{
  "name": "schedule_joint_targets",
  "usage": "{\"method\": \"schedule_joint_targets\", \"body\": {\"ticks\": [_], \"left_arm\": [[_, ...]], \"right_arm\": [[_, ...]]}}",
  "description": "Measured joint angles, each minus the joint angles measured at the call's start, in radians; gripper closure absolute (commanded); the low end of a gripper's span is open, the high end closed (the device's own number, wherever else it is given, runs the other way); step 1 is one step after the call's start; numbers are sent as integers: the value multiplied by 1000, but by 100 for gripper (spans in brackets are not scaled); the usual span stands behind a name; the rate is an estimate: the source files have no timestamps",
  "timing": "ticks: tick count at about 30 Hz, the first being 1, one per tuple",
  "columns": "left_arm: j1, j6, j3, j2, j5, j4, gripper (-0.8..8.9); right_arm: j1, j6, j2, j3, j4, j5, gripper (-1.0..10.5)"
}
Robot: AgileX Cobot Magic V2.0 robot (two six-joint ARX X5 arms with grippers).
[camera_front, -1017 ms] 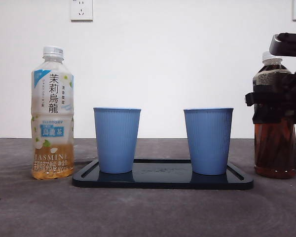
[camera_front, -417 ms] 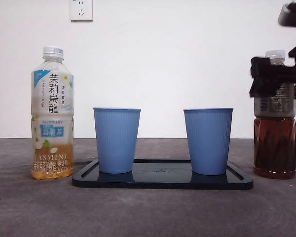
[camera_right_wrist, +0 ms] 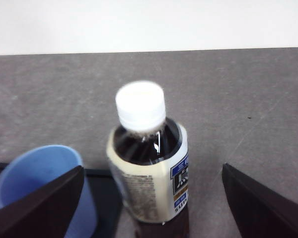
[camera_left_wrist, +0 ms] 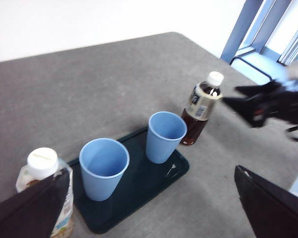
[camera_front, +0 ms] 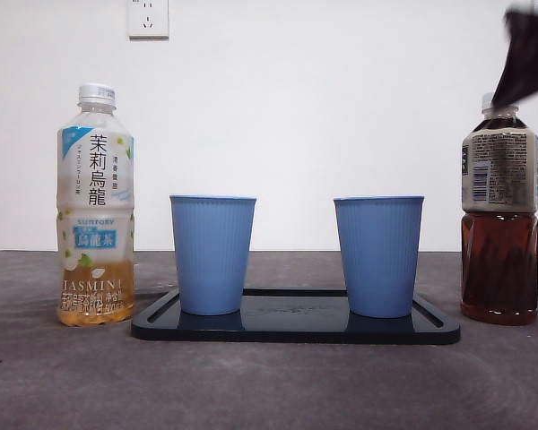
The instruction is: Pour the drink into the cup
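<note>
Front view: dark tea bottle (camera_front: 499, 224) upright beside tray (camera_front: 296, 324), under blurred right gripper (camera_front: 529, 54).
Left wrist view: left gripper (camera_left_wrist: 154, 208) spread wide, above two blue cups (camera_left_wrist: 104, 166).
Right wrist view: fingers (camera_right_wrist: 37, 208) spread, bottle between, untouched.

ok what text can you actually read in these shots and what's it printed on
"茉莉烏龍" on the jasmine tea bottle, vertical on the upper label
"SUNTORY" on the same bottle, mid label
"烏龍茶" below that, on the blue patch
"JASMINE" near its base
dark tea bottle: label print too small to read
</note>
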Motion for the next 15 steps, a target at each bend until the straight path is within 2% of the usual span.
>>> {"method": "schedule_joint_targets", "body": {"ticks": [7,11,15], "left_arm": [[0,-1,-106,-2,-62,98,282],[0,-17,-264,-42,-113,222,282],[0,-71,-459,-71,-174,393,282]], "right_arm": [[48,8,-142,169,-398,-16,502],[64,8,-202,258,-556,-27,502],[70,9,-242,332,-677,-27,502]]}}
